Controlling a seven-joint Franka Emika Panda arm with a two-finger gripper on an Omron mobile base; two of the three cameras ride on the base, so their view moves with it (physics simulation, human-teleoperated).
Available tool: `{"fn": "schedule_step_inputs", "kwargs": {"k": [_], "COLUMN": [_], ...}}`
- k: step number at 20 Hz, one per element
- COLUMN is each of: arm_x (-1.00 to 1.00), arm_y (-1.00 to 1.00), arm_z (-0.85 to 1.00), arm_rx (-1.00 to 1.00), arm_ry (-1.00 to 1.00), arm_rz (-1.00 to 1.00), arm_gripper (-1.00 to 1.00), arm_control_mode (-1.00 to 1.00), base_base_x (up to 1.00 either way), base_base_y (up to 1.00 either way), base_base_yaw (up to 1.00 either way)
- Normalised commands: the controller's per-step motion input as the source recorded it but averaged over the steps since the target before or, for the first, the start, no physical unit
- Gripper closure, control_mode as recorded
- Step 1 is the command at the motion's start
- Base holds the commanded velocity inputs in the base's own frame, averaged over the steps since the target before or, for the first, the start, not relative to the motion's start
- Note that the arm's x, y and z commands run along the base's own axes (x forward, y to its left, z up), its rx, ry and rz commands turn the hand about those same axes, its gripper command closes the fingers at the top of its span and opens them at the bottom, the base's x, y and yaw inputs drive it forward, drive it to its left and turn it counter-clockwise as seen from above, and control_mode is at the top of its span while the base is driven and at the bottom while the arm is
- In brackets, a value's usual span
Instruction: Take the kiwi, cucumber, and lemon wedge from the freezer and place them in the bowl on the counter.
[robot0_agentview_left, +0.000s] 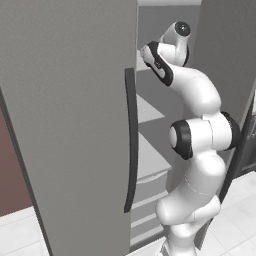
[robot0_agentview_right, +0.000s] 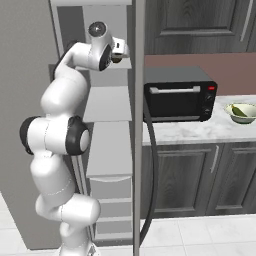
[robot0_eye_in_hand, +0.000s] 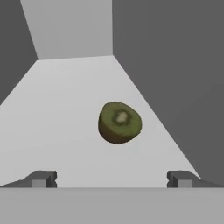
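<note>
One kiwi (robot0_eye_in_hand: 120, 122) (halved, seemingly); claw (robot0_eye_in_hand: 111, 178) agape

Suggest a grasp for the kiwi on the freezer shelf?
Pinch the kiwi across its round middle, coming straight in from the front along the shelf. It sits alone, roughly centred ahead of the open tool, with free space either side for the fingers.

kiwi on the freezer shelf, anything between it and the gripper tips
Nothing: in the hand view the stretch of pale freezer shelf between the open gripper and the kiwi is bare.
</note>
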Motion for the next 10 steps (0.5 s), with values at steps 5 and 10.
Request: {"fn": "schedule_step_inputs", "kwargs": {"k": [5, 10], "arm_x": [0.24, 0.27], "arm_y": [0.0, 0.0], "arm_z": [-0.06, -0.02], "arm_rx": [0.01, 0.02], "arm_ry": [0.02, 0.04], "arm_rz": [0.0, 0.0], "arm_gripper": [-1.0, -1.0], "arm_control_mode": [-1.0, -1.0], "base_base_x": [0.0, 0.0], "base_base_y": [0.0, 0.0], "base_base_yaw": [0.0, 0.0]}}
